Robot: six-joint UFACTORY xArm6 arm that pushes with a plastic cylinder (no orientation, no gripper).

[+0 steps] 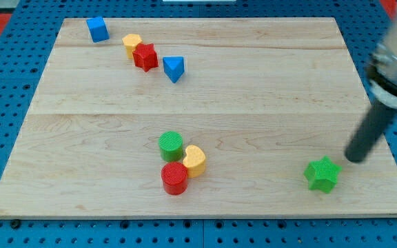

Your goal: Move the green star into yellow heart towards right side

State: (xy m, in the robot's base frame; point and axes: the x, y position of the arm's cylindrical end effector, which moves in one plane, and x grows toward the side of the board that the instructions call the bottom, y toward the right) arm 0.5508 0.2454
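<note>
I have no pincer, just my tip (353, 158) up-right of the green star (322, 174) near the desk's (267, 103) right bottom, so a crooked push might miss the yellow heart (195, 160).

Light: bright, even, diffuse.
Shadows: short and soft under the blocks.
Blur: the arm (395, 62) at the view's right is smeared.

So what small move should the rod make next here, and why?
Probably slide my tip leftward into the green star. The tip sits just to the star's upper right, not clearly touching, and the yellow heart lies far toward the view's left, beside the green cylinder and red cylinder.
</note>
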